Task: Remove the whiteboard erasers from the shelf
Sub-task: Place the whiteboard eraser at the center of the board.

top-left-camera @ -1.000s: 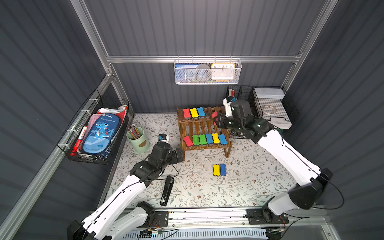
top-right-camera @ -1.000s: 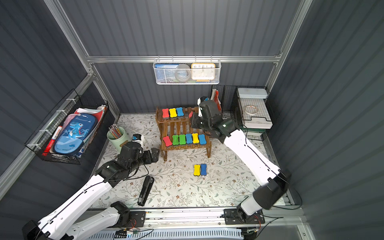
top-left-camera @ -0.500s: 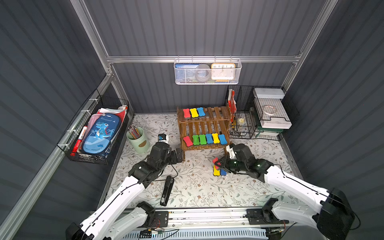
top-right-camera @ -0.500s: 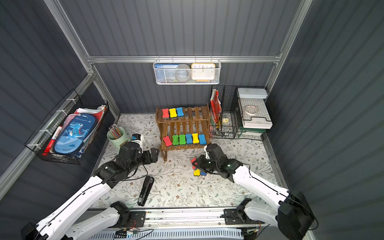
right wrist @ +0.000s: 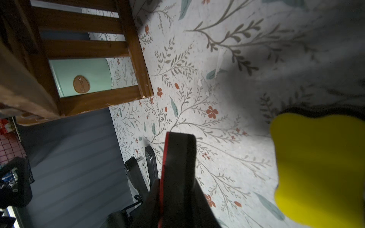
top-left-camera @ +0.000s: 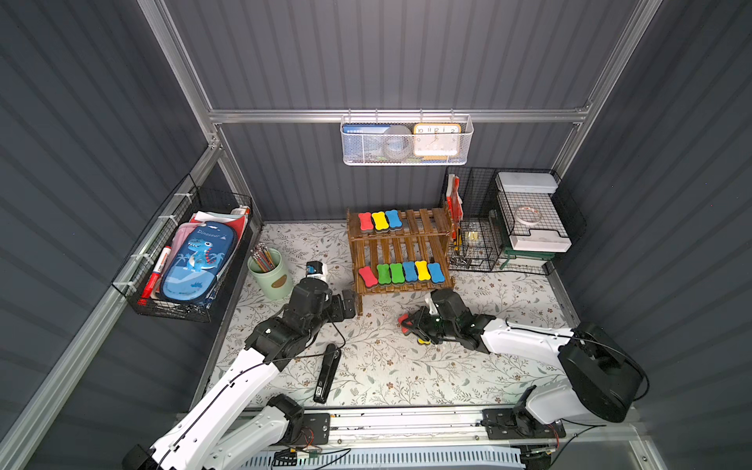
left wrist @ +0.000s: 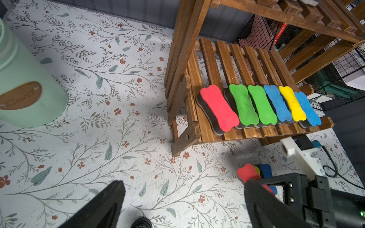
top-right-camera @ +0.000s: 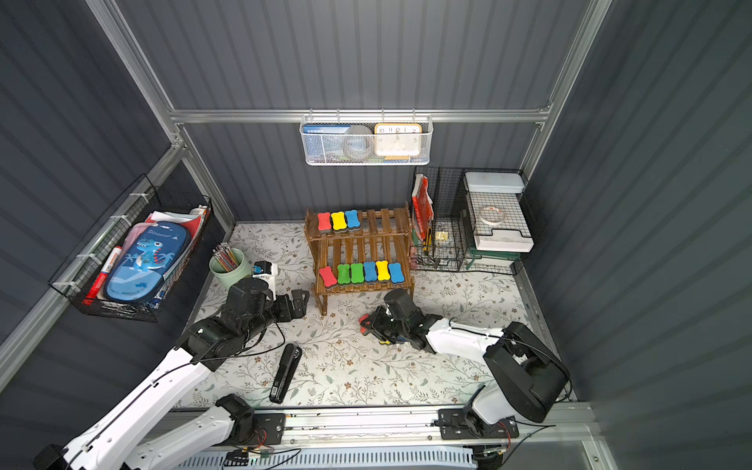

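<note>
The brown wooden shelf (top-left-camera: 425, 221) carries red, yellow and blue whiteboard erasers (top-left-camera: 380, 221) on its upper tier. A row of several (left wrist: 262, 104) lies on the lower tier. My right gripper (top-left-camera: 410, 323) is low over the mat in front of the shelf, shut on a red eraser (right wrist: 178, 158) held on edge. Right beside it on the mat lie a yellow eraser (right wrist: 320, 167) and a blue eraser (left wrist: 265, 170). My left gripper (top-left-camera: 350, 303) hovers open and empty by the shelf's front left leg, its fingers (left wrist: 110, 201) wide apart.
A black stapler (top-left-camera: 325, 376) lies on the mat near the front. A mint pencil cup (top-left-camera: 268, 274) stands left of the shelf, a black wire organiser (top-left-camera: 488, 228) right of it. Wire baskets hang on the left wall (top-left-camera: 183, 252) and back wall (top-left-camera: 407, 140).
My right arm came down from the shelf's upper tier with the red eraser to the mat beside the yellow and blue ones. The left arm stayed put.
</note>
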Controlling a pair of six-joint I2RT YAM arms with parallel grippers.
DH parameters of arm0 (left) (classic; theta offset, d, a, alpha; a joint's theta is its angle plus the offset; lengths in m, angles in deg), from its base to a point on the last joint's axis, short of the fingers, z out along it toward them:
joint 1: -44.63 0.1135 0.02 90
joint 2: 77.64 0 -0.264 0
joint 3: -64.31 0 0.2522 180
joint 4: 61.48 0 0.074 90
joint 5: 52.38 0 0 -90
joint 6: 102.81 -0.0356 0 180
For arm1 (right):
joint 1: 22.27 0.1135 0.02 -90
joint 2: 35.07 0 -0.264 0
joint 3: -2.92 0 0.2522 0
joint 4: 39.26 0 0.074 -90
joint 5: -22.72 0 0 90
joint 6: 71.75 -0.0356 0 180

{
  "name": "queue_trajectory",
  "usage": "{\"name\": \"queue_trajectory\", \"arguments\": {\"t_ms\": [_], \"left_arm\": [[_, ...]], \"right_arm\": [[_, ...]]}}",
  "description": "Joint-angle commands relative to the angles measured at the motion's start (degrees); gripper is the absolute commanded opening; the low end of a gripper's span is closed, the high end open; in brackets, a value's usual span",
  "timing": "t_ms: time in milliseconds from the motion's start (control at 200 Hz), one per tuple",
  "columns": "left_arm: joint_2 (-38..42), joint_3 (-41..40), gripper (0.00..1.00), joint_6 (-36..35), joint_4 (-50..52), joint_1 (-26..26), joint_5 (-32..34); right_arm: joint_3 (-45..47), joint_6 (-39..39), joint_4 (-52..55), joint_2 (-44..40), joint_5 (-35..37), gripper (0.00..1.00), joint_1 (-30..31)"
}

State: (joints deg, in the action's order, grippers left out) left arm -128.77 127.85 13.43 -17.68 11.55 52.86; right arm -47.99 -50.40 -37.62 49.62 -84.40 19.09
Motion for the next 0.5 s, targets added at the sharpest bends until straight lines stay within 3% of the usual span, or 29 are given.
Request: {"name": "queue_trajectory", "arguments": {"t_ms": [0, 295, 495], "left_arm": [[0.5, 1.9, 0.99, -1.3, 2.0, -0.2, 0.7], [0.7, 2.1, 0.99, -1.3, 2.4, -0.2, 1.0], [0.7, 2.2, 0.99, -1.3, 2.6, -0.2, 1.2]], "right_arm": [[-0.2, -2.9, -1.1, 1.7, 4.6, 0.03, 0.3], [-1.3, -7.0, -2.0, 7.0, 4.9, 0.07, 0.4], [-0.9, -8.3, -1.3, 6.8, 5.0, 0.23, 0.5]]}}
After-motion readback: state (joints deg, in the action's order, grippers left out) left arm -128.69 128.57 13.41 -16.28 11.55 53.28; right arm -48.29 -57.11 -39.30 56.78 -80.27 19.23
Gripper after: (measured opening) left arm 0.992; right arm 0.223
